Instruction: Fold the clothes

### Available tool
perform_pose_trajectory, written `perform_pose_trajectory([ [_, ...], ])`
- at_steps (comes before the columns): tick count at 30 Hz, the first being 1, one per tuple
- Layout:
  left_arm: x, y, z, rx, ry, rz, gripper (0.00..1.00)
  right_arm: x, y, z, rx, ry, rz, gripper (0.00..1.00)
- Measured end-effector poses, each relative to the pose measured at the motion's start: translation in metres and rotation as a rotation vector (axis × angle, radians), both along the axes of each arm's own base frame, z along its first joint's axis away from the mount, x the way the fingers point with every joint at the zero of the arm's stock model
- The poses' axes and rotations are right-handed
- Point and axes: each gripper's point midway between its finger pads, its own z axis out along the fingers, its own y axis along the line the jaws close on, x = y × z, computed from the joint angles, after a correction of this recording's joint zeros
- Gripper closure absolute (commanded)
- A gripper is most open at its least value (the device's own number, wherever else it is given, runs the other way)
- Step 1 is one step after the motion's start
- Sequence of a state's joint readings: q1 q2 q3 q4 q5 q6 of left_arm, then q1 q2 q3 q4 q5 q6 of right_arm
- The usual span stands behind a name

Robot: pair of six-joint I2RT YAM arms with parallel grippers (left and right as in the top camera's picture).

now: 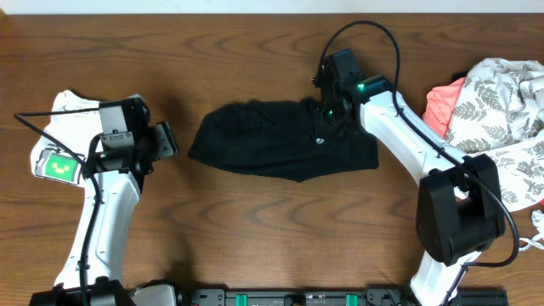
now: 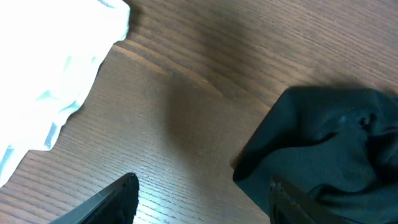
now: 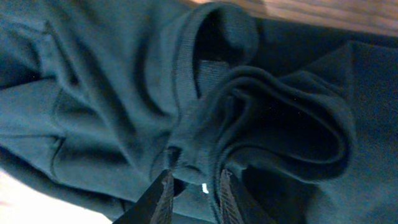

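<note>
The clothes at hand are one black garment [image 1: 272, 140], lying crumpled and partly folded at the table's centre. My right gripper [image 1: 321, 134] is down on its right part. In the right wrist view the fingertips [image 3: 194, 182] stand slightly apart, with a ribbed hem fold of the garment [image 3: 112, 93] and a small white tag [image 3: 204, 187] between them, so the gripper is open. My left gripper [image 1: 167, 140] hovers open just left of the garment. In its wrist view [image 2: 204, 190] there is bare wood between the fingers, and the black fabric [image 2: 329, 143] lies behind the right finger.
A white cloth [image 1: 72, 106] lies under the left arm at the table's left edge and shows in the left wrist view [image 2: 50, 62]. A heap of leaf-patterned and coral garments [image 1: 501, 102] sits at the right edge.
</note>
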State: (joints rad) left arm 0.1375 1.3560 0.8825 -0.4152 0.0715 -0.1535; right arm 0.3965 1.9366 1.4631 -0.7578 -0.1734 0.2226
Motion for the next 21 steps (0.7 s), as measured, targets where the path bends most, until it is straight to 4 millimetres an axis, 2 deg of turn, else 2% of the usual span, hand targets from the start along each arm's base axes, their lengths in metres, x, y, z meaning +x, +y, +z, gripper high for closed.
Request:
perform_pose_trajectory([
  [3, 0.000, 0.000, 0.000, 0.000, 0.000, 0.000, 0.33, -0.002, -0.004, -0.001, -0.007, 0.013, -0.004, 0.76],
  [6, 0.000, 0.000, 0.000, 0.000, 0.000, 0.000, 0.33, 0.001, -0.016, -0.002, -0.023, 0.019, -0.042, 0.76],
  [14, 0.000, 0.000, 0.000, 0.000, 0.000, 0.000, 0.33, 0.016, -0.068, -0.005, -0.064, 0.032, -0.183, 0.76],
  [17, 0.000, 0.000, 0.000, 0.000, 0.000, 0.000, 0.33, 0.011, -0.077, -0.007, -0.084, 0.060, -0.201, 0.76],
  [21, 0.000, 0.000, -0.003, -0.001, 0.008, 0.000, 0.33, -0.004, -0.079, -0.011, -0.105, 0.117, -0.195, 0.76],
])
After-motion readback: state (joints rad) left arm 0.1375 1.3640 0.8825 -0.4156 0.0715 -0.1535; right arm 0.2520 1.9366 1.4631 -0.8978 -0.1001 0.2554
